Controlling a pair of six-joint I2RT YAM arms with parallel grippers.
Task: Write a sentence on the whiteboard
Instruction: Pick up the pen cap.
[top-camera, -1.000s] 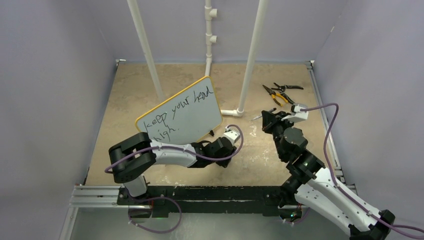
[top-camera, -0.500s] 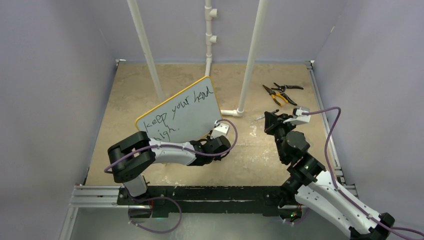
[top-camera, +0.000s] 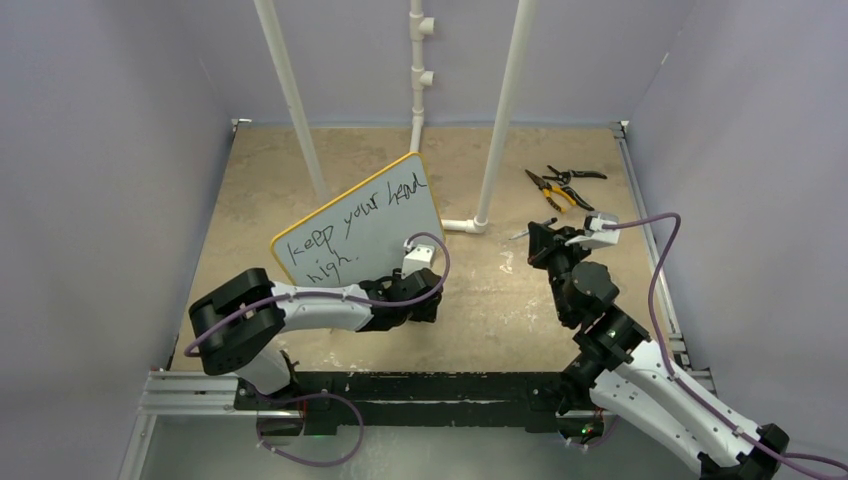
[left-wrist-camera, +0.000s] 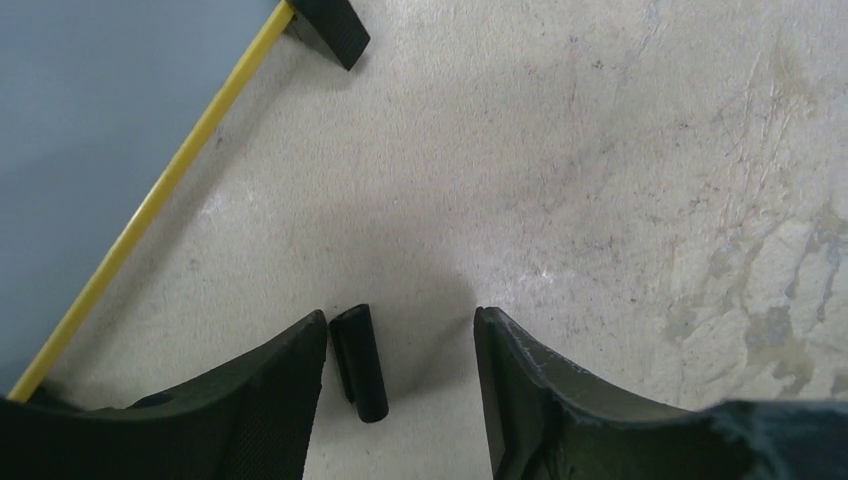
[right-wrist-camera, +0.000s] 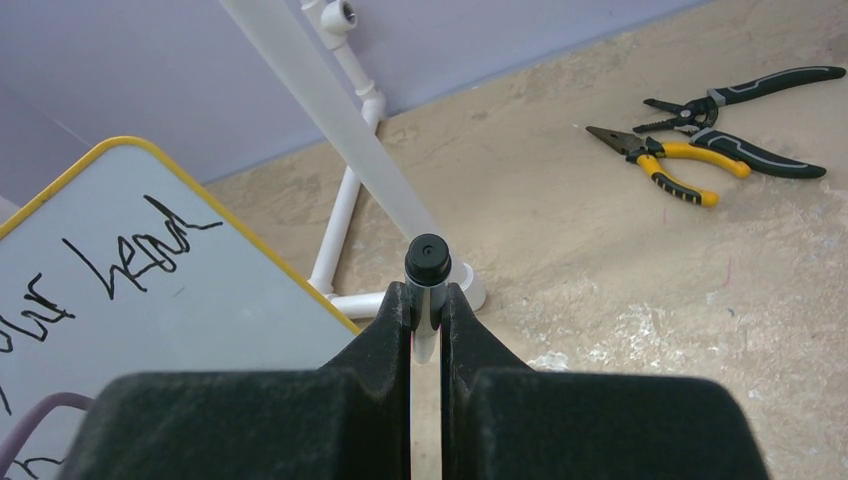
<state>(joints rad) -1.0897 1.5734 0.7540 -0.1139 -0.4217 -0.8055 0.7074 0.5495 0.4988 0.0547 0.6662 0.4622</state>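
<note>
Sentence (top-camera: 362, 215) looks done: two lines of black script, "keep your head" over "high", on the whiteboard (top-camera: 405, 240), which stands tilted back on the worktop (top-camera: 500, 290) left of centre, with white pipes (top-camera: 500, 110) just behind it. Left hand (left-wrist-camera: 400, 335) is low over the worktop, just off the board's near right corner, and released, with fingers spread. A short black cylinder (left-wrist-camera: 359, 362), probably the marker cap, lies flat between them, hard against the left finger; can't tell if it touches. One black foot (left-wrist-camera: 330, 25) of the board shows just beyond. Right hand (right-wrist-camera: 427, 300) is off to the right, well apart from the board and raised, clenched on the marker (right-wrist-camera: 428, 262), which pokes out past the fingertips; can't tell which end faces out. Pliers (right-wrist-camera: 665, 165) and a black cutter (right-wrist-camera: 740, 90) lie far right, out of play. Judged step: pick up the cap and close the pen. Risks: the cap sits off-centre, so closing could roll or flick it out instead of pinching it. The left forearm runs along the board's front lower edge, so a careless lift or swing could clip the frame or foot, tip the board or smear "high". Mating cap to pen needs tight alignment, and a miss could drop the cap or leave ink on the fingers.
</note>
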